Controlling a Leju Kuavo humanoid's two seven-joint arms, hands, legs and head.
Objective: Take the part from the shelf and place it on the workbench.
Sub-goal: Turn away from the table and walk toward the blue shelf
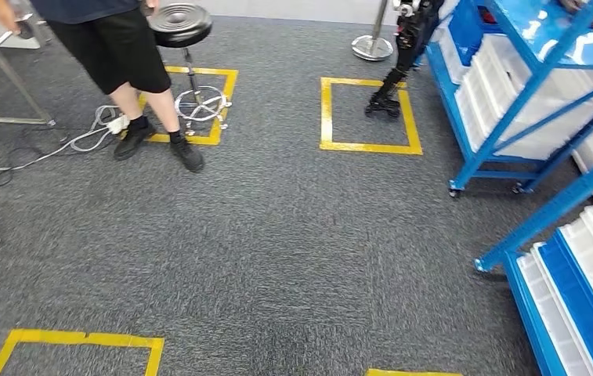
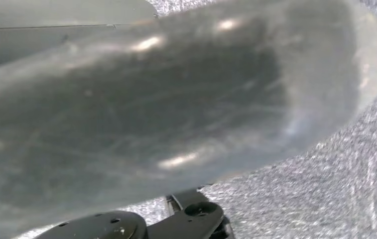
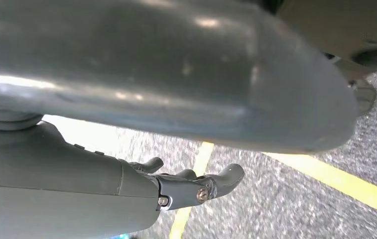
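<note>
Standing along the floor's right edge, the blue shelf point(image 1: 512, 102) with its white bins point(image 1: 512, 86) is placed nearer the right arm. No part can be made out. The right hand point(image 3: 196, 184) is seen released, fingers extended, nothing grasped; the left hand's state cannot be told.

Grey carpet floor marked with yellow tape squares, blue shelving along one side.

Yellow tape squares point(image 1: 369, 114) outline patches of the grey carpet point(image 1: 277, 235). A black round stool point(image 1: 182, 27) stands in one of them, beside a person's legs point(image 1: 140, 94) in dark shorts and black shoes. White cables point(image 1: 81, 141) trail toward a metal table frame point(image 1: 3, 78). Blue racks point(image 1: 528, 86) carry white bins; a chrome post base point(image 1: 372, 47) stands beyond.
</note>
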